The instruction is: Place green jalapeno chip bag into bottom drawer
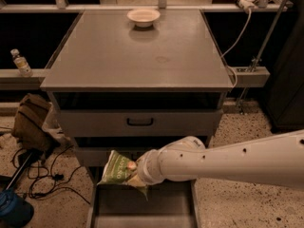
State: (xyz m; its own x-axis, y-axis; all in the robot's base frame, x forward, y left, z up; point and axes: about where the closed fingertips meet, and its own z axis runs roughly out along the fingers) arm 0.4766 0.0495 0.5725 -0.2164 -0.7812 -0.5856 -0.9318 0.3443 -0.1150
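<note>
The claw [134, 174] is clamped on the bag [115, 168], which juts left of it over the drawer [142, 208] lying below; released this far left, the bag might clip the drawer's wall and tumble out.

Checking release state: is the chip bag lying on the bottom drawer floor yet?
No, the green jalapeno chip bag is held by the gripper above the bottom drawer.

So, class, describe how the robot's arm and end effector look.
The arm is a thick, smooth white tube dotted with small dark holes, ending in a rounded wrist. Its end effector, by the green jalapeno chip bag above the bottom drawer, shows tan parts.
</note>
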